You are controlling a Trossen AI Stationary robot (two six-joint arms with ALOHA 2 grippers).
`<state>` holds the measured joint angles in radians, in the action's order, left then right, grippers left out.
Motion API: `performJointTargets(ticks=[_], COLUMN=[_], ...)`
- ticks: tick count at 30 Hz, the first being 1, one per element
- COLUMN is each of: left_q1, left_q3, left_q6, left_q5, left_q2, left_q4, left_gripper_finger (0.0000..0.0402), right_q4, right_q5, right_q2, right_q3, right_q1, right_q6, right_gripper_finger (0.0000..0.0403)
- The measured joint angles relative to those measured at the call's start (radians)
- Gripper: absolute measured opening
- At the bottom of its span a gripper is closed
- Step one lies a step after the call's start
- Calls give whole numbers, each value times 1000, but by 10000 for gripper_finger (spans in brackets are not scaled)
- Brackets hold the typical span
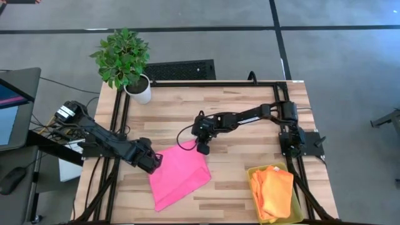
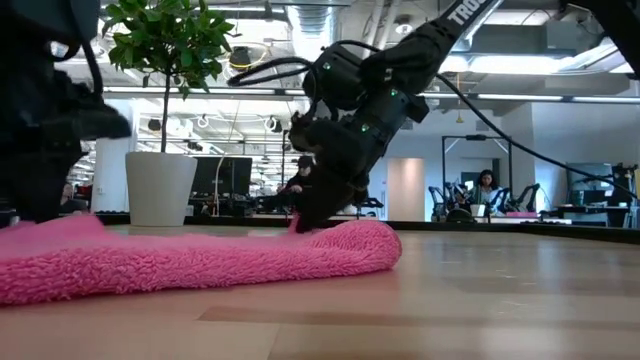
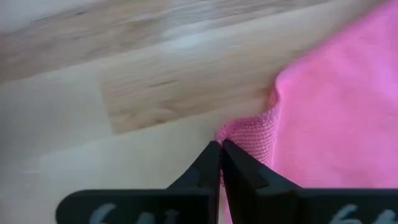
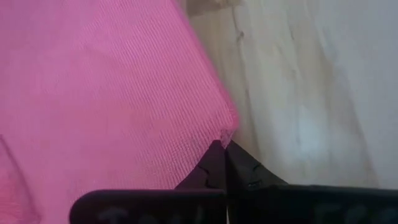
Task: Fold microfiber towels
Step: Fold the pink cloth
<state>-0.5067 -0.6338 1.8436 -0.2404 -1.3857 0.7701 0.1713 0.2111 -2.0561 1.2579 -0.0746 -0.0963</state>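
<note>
2 end effectors pinch the pink towel (image 1: 180, 175)

It lies flat on the worktop (image 1: 237, 165), left of the yellow bin (image 1: 299, 209). The left end effector (image 1: 154, 161) and right end effector (image 1: 203, 149) are each clamped on 1 corner; it looks soft and light, so corners are best.

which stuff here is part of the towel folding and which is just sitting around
Job: pink towel, pinched at two corners by the left gripper and right gripper; orange towels in the yellow bin.
Just there: potted plant.
</note>
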Motion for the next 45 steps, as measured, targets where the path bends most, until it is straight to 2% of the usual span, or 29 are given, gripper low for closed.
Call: performJointTargets(ticks=[7,16,23,28,32,37,45], left_q1=[-1,41,175,281,358,395,294], left_q3=[-107,-377,-562,-712,-815,-860,-851], left_q6=[-51,-124,-340,-516,-701,-832,-799], left_q5=[-81,-209,-350,-530,-606,-610,-396], left_q2=[4,5,5,5,5,6,-10], left_q4=[108,464,600,620,619,602,624], left_gripper_finger=[0,0,0,0,0,0,0], right_q4=[78,200,218,230,243,312,538], right_q5=[-7,-141,-246,-274,-362,-370,-366], right_q2=[122,309,433,537,616,673,681], right_q3=[0,0,0,0,1,0,0], right_q1=[-6,-18,-69,-127,-150,-141,-7], right_q6=[1,28,96,112,180,192,117], right_gripper_finger=[6,6,6,6,6,6,6])
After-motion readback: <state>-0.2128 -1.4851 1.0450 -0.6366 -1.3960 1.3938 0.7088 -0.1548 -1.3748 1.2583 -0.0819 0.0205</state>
